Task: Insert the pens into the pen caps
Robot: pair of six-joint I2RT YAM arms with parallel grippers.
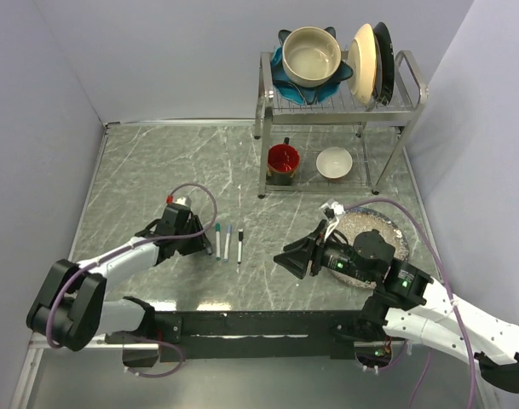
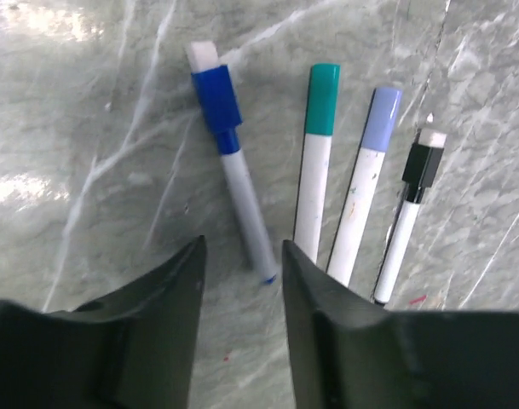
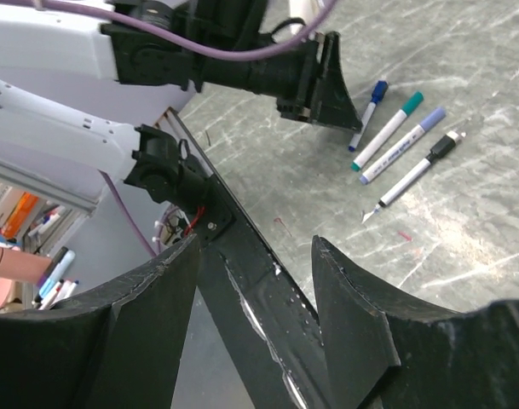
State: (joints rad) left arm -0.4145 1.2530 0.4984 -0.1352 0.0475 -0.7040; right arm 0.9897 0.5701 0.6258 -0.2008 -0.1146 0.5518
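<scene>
From above, the pens lie nearer the table's left edge. The left gripper's wrist view shows jaws apart, empty, astride the blue-capped pen's tip; I'd close off-centre on it. On its own camera, the right gripper gapes empty, well apart.

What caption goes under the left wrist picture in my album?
Open left fingers hover by the blue pen, with teal pen, lilac pen and black pen alongside.

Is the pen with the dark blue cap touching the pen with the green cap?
Apart. The left wrist view shows a strip of bare table between the blue-capped pen and the green-capped pen all along their visible length.
</scene>
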